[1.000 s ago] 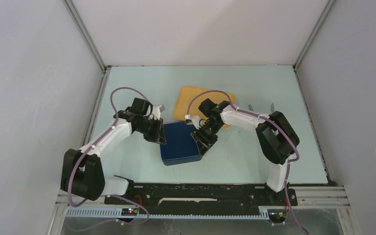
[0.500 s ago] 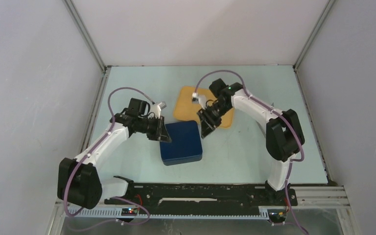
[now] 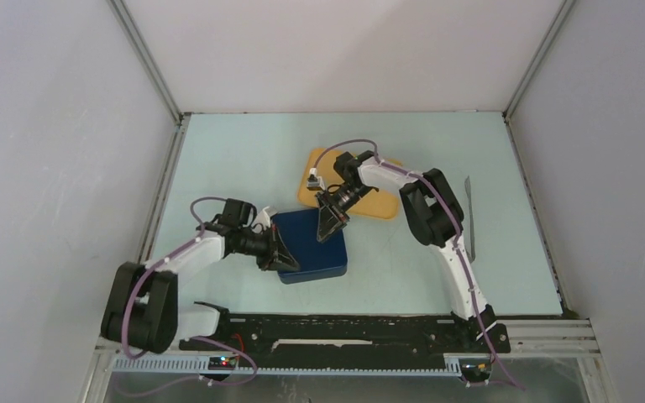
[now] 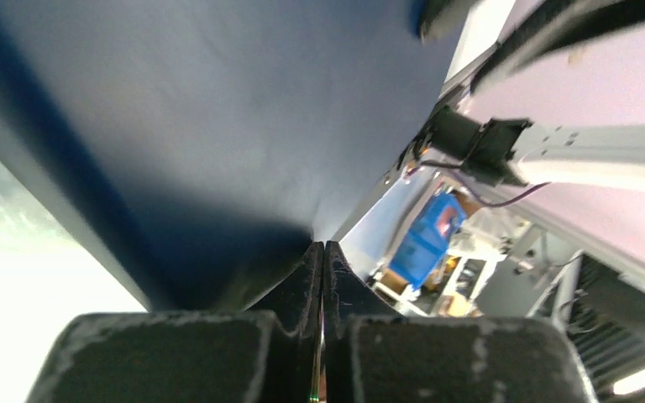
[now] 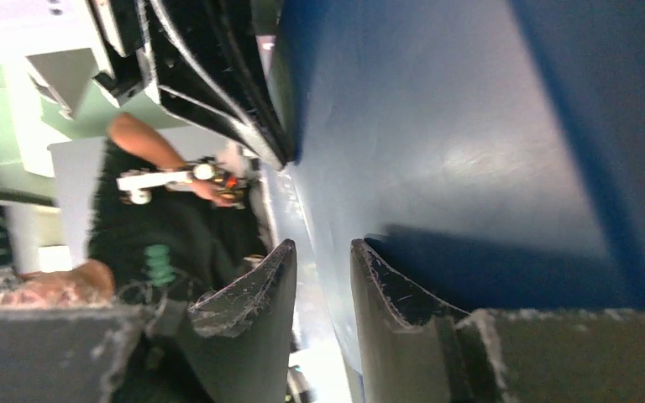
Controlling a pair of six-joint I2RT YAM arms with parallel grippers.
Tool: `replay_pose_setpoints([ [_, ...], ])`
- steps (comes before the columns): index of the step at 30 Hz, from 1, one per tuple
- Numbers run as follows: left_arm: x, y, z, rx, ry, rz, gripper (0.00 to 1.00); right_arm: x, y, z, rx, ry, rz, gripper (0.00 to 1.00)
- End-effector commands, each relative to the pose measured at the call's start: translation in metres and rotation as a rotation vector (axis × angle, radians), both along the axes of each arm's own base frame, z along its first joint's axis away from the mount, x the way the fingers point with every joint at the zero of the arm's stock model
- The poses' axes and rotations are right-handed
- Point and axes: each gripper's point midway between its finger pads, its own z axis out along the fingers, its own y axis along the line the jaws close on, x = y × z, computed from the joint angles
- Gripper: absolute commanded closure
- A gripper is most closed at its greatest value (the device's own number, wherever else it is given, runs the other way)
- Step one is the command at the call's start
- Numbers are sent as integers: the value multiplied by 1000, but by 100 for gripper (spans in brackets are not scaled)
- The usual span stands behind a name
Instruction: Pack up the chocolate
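Observation:
The dark blue square box [image 3: 312,252] lies shut on the table, its lid filling the left wrist view [image 4: 176,109] and the right wrist view [image 5: 470,126]. No chocolate shows in any view. My left gripper [image 3: 288,262] is at the box's near left edge. Its fingers are pressed together with nothing between them [image 4: 324,245]. My right gripper [image 3: 326,231] is over the box's far part. Its jaws stand a little apart [image 5: 323,245], one finger over the lid and the other off the lid's edge.
A yellow-orange mat [image 3: 369,200] lies just behind the box, partly under the right arm. A thin metal strip [image 3: 471,220] lies at the right. White enclosure walls close in the left, back and right sides of the table [image 3: 243,159].
My left gripper has slid toward me along the box's left side to its near corner. My right gripper has moved from the box's right edge to over its lid.

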Motion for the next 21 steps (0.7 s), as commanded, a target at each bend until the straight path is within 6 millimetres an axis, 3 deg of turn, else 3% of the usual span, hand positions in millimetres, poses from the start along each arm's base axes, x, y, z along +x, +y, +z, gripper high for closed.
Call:
replay_pose_setpoints([
  [1,2,64,-89,419,171,163,100,19,0,-42,-66,61,-59,66],
  [2,2,73,-98,455,200,183,100,20,-1,-47,-76,71,-71,66],
  [5,2,76,-104,443,249,186,100,17,-4,-49,-80,63,-66,66],
  [8,23,67,-86,377,117,166,100,12,-3,-30,-42,-3,-38,65],
  [11,53,49,-43,243,-49,162,100,14,-5,5,23,-116,-23,63],
  [14,85,39,17,157,-269,118,79,13,-11,33,65,-241,-20,59],
  [18,130,62,80,255,-640,150,61,7,-15,60,84,-407,-4,54],
  [21,153,76,98,298,-805,192,58,-4,-9,74,109,-488,39,55],
])
